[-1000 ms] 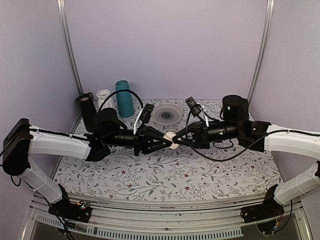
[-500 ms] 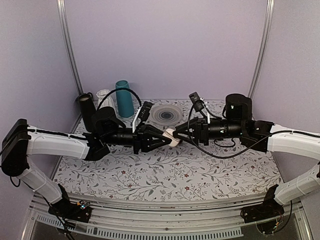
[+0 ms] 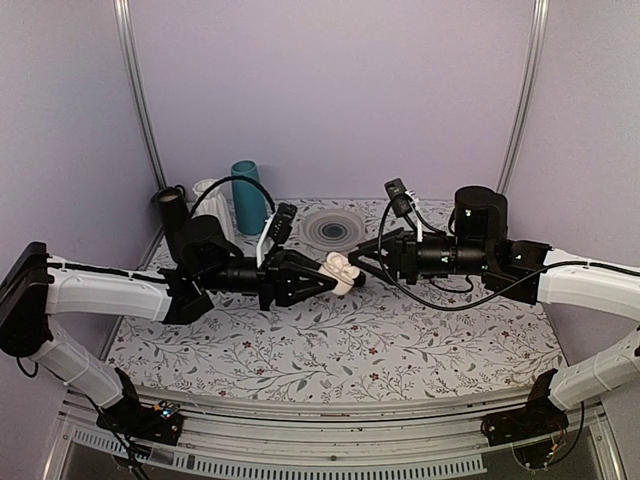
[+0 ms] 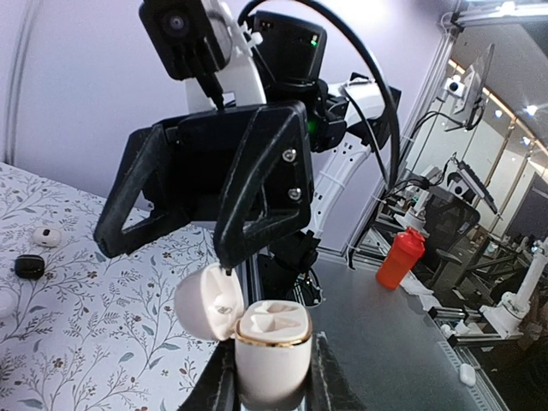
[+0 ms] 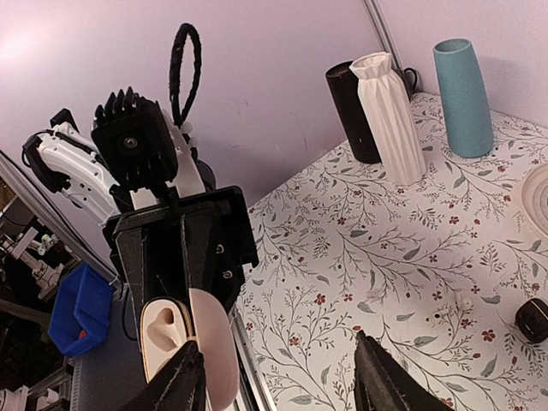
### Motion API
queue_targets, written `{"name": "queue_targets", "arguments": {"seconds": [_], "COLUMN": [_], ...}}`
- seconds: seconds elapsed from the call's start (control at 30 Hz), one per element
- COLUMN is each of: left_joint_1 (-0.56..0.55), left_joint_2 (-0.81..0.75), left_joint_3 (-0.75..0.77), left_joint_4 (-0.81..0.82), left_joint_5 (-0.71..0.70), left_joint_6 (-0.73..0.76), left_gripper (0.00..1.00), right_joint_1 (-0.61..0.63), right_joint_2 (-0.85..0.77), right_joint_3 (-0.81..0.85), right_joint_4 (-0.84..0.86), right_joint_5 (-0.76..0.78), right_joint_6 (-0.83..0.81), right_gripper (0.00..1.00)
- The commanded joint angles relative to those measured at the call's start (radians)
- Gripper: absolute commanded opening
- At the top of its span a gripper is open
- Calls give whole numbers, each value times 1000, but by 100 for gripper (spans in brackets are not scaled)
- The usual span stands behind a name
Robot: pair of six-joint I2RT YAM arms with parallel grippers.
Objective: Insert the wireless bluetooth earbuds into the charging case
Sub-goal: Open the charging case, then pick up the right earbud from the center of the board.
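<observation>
My left gripper (image 3: 322, 277) is shut on the base of the small cream-white charging case (image 3: 341, 269) and holds it above the table's middle. In the left wrist view the case (image 4: 272, 347) stands upright between my fingers, its lid (image 4: 205, 301) swung open to the left, and both wells are empty. My right gripper (image 3: 362, 258) is open and faces the case, with one fingertip (image 4: 224, 257) at the lid's edge. In the right wrist view the case (image 5: 167, 338) sits at the lower left. A white earbud (image 4: 44, 235) and a black earbud (image 4: 28, 266) lie on the cloth.
A black vase (image 3: 176, 222), a ribbed white vase (image 3: 207, 190) and a teal vase (image 3: 248, 197) stand at the back left. A round ribbed dish (image 3: 333, 229) lies at the back centre. A small black round piece (image 5: 535, 318) lies on the floral cloth (image 3: 330, 350).
The case's lid has swung open. My left gripper has drawn back a little to the left with the case. My right gripper has pulled slightly right and up.
</observation>
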Motion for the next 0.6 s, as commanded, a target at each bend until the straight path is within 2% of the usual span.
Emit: {"name": "queue_targets", "arguments": {"seconds": [0.0,0.27,0.57], "left_joint_1": [5,9,8], "left_joint_2": [-21,-44,-100], "left_joint_3": [-11,-57,-119], "left_joint_4": [48,32,34], "left_joint_5": [-21,-158,-315], "left_joint_6": [20,60,88], "left_gripper": [0,0,0], "right_joint_1": [-2,-2,-1], "right_joint_2": [2,-22,-22], "right_joint_3": [17,22,12], "right_joint_4": [-16,-8,-3], "right_joint_5": [-1,4,35], "right_joint_6": [3,10,24], "right_gripper": [59,64,65]}}
